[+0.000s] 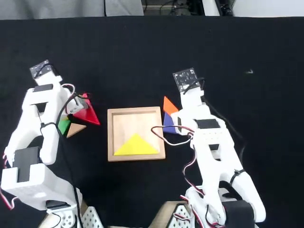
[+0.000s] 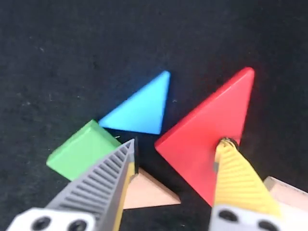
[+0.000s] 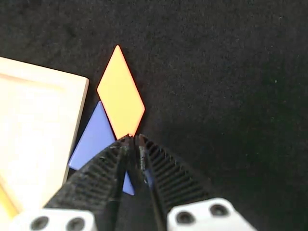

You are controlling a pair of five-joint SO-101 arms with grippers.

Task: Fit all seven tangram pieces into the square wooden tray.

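High view: a square wooden tray (image 1: 110, 135) with a raised rim lies mid-table on black cloth (image 1: 142, 57). It holds one flat yellow triangle (image 1: 136, 145). The left arm covers parts of a red triangle (image 1: 90, 116) and a green block (image 1: 63, 126); a tan triangle (image 1: 76, 129) is in full view.

Left wrist view: the left gripper (image 2: 178, 143) has its ridged fingers spread apart, one tip over the glossy red triangle. A light blue triangle (image 2: 139, 108) lies beyond.

Right wrist view: the right gripper (image 3: 134, 139) has its ribbed black fingers pressed together, empty, at the tip of an orange parallelogram (image 3: 120, 94). They hide part of a violet-blue piece (image 3: 94, 139) beside the tray, so its shape is unclear.
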